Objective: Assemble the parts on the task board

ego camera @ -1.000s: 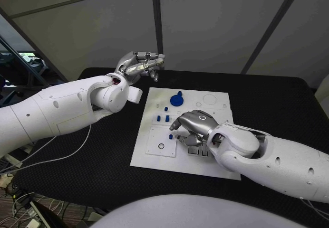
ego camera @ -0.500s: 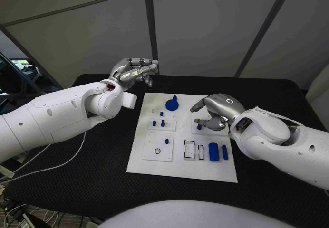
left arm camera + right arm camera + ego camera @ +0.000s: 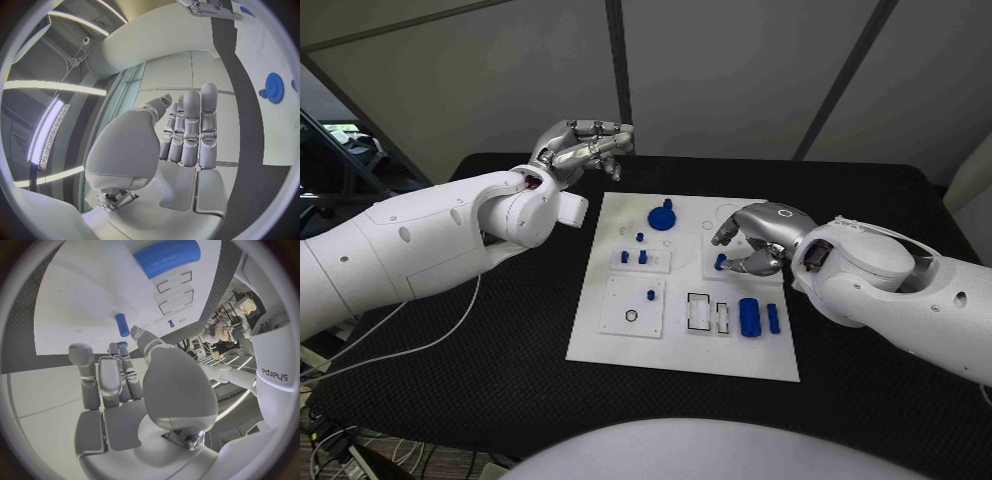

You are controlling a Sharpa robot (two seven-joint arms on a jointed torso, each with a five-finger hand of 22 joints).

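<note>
The white task board (image 3: pixel 625 345) lies mid-table. My right hand (image 3: pixel 750 240) hovers over its right middle, thumb and fingertips parted, holding nothing. Just beyond those fingertips a blue peg (image 3: pixel 720 263) (image 3: pixel 122 325) sits on the board. A large blue cylinder (image 3: pixel 750 318) (image 3: pixel 167 256) and a slim blue bar (image 3: pixel 773 318) lie beside two empty slots (image 3: pixel 708 315). A round blue piece (image 3: pixel 665 214) (image 3: pixel 273 86) sits at the far end. My left hand (image 3: pixel 589 145) (image 3: pixel 187 135) is raised off the board's far left corner, holding nothing.
Small blue pegs (image 3: pixel 635 257) stand on the board's left half, with one more peg (image 3: pixel 652 295) and a black ring (image 3: pixel 632 317) nearer me. Black table (image 3: pixel 473 330) surrounds the board. A white cable (image 3: pixel 437 335) trails at the left.
My right hand has left the near slots and moved to the board's right middle, uncovering the blue cylinder and bar. The left hand stays raised. The camera shifted.
</note>
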